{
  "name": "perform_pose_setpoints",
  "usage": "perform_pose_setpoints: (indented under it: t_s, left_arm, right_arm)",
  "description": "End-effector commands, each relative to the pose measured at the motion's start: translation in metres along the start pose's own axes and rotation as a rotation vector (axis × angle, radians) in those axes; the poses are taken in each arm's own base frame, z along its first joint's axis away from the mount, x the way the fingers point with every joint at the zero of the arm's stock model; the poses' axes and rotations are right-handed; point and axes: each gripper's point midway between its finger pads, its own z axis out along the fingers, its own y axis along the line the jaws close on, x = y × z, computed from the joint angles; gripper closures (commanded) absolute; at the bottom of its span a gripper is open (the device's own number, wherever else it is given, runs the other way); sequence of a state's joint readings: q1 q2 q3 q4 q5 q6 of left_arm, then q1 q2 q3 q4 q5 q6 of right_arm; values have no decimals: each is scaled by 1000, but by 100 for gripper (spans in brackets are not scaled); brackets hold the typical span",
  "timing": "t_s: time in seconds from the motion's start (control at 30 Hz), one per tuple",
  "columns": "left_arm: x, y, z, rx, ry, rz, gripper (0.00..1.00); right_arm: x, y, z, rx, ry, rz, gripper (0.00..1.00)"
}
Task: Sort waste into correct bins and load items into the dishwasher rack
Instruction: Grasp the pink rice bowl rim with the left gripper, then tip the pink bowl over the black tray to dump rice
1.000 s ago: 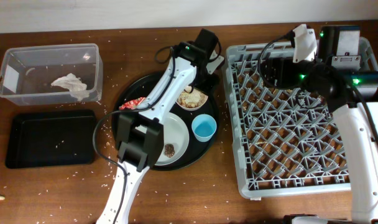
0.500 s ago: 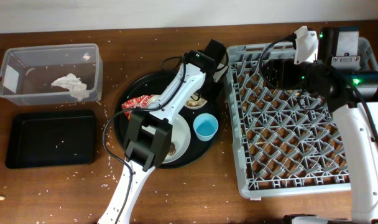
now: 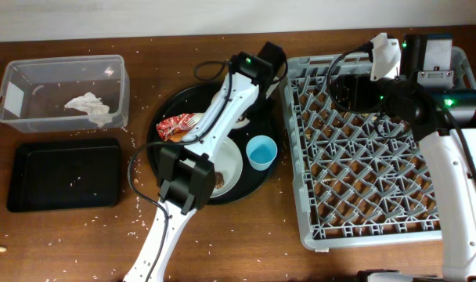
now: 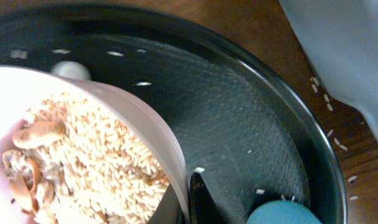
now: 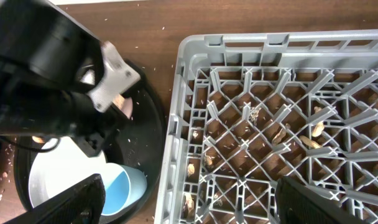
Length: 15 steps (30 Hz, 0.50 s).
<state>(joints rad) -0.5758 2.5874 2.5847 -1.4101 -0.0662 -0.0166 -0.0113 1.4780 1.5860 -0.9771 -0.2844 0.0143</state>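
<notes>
My left gripper (image 4: 188,200) is shut on the rim of the cream bowl (image 4: 83,155), which holds rice and brownish scraps. In the overhead view the left gripper (image 3: 248,106) reaches over the back of the round black tray (image 3: 156,157) and hides the bowl. On that tray lie the pale plate (image 3: 226,160), the light-blue cup (image 3: 261,151) and a red wrapper (image 3: 174,125). The right gripper (image 3: 355,86) hangs open over the back left corner of the grey dishwasher rack (image 3: 379,141). A crumpled napkin (image 3: 88,106) lies in the clear tub (image 3: 62,70).
The flat black rectangular tray (image 3: 63,174) sits in front of the clear tub at the left. Rice grains are scattered over the brown table. Brown scraps show through the rack's grid (image 5: 270,124). The cup (image 5: 124,186) stands close to the rack's left wall.
My left gripper has closed on the bowl's rim and its arm has shifted slightly, uncovering more of the red wrapper. The right arm has not moved.
</notes>
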Motion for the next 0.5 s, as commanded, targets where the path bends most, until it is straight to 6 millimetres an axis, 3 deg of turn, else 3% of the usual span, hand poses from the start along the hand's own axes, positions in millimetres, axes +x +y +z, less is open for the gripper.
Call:
perform_pose_setpoints:
  t_s: [0.0,0.13,0.2,0.37,0.47]
  left_arm:
    - [-12,21,-30,-82,-68,-15,99]
    - [-2,45,-60,-88,-64,-107,99]
    - [6,69,-87,-83,-82,-194,99]
    - [12,108,-161,33,-240,-308,100]
    - [31,145,-211,9,-329,-386,100]
  right_arm:
    - [-7,3,-9,9,-31,-24,13]
    - [-7,3,-9,9,-31,-23,13]
    - [-7,3,-9,9,-32,-23,13]
    - [-4,3,-9,5,-16,-19,13]
    - [-2,3,-9,5,-9,-17,13]
